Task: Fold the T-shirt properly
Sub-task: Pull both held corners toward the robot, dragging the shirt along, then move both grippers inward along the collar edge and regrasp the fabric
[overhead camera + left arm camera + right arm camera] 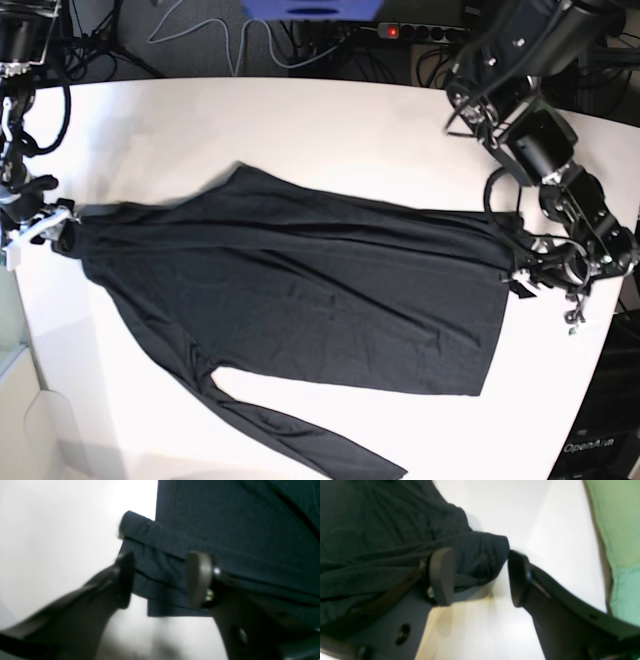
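Observation:
The black T-shirt (300, 290) lies spread flat across the white table (330, 130), with one long sleeve (300, 445) trailing toward the front edge. My left gripper (161, 580) sits at the shirt's right edge (520, 275); its jaws stand apart, open, with a layered fold of the hem (160, 567) lying between them. At the shirt's left end (62, 228) is my right gripper (480, 577), also open. A bunched corner of fabric (480, 555) rests against one finger (442, 576) and stops just short of the other.
Cables and a power strip (400, 30) run along the table's far side, beside a blue object (310, 8). A green surface (620, 555) lies past the table edge by my right gripper. The left arm's body (530, 130) reaches over the back right corner.

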Available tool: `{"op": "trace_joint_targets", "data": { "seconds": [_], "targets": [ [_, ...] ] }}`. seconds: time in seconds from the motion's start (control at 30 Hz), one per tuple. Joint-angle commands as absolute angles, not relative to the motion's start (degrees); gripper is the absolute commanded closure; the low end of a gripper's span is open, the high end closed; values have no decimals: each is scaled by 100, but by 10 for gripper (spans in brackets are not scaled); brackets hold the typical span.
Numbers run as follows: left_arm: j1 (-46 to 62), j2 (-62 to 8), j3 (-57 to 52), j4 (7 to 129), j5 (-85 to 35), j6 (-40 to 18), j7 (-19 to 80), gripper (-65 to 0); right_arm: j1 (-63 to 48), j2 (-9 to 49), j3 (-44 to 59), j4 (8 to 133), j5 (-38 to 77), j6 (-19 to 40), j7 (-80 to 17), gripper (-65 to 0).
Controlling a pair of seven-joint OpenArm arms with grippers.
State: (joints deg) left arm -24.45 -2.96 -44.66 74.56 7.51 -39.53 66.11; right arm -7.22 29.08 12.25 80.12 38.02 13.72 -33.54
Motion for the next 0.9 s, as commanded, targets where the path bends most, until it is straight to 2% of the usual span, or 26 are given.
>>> {"op": "trace_joint_targets", "data": {
  "seconds": [0.0, 0.13, 0.3, 0.47, 0.73, 0.8, 0.87],
  "targets": [
    [-2527, -347, -4444, 7600, 681, -4000, 6545, -327, -716, 3064, 1288, 8110, 3837, 1367, -3231, -341],
    [-2360, -312, -4409, 7626, 585, -4000, 6598, -292, -743, 3116, 1279, 8110, 3837, 1367, -3231, -341],
    [-1965, -224, -4330, 7609, -268, -4000, 6598, -260, -936, 3090, 1288, 8127, 3837, 1367, -3231, -341],
    [-1710, -198, -3662, 7609, -752, -3960, 6580, -225, -945, 3002, 1288, 8127, 3837, 1367, -3231, -324],
    [-1710, -75, -3512, 7547, -804, -3952, 6527, -226, -1015, 2958, 1279, 8541, 3837, 1367, -3231, -41],
    [-1719, -84, -3512, 7538, -804, -3952, 6475, -226, -963, 2958, 1279, 8541, 3837, 1367, -3231, 0],
    [-1710, -75, -3503, 7538, -804, -3952, 6316, -226, -936, 2949, 1209, 8532, 3837, 1367, -3213, 0]
  ]
}}
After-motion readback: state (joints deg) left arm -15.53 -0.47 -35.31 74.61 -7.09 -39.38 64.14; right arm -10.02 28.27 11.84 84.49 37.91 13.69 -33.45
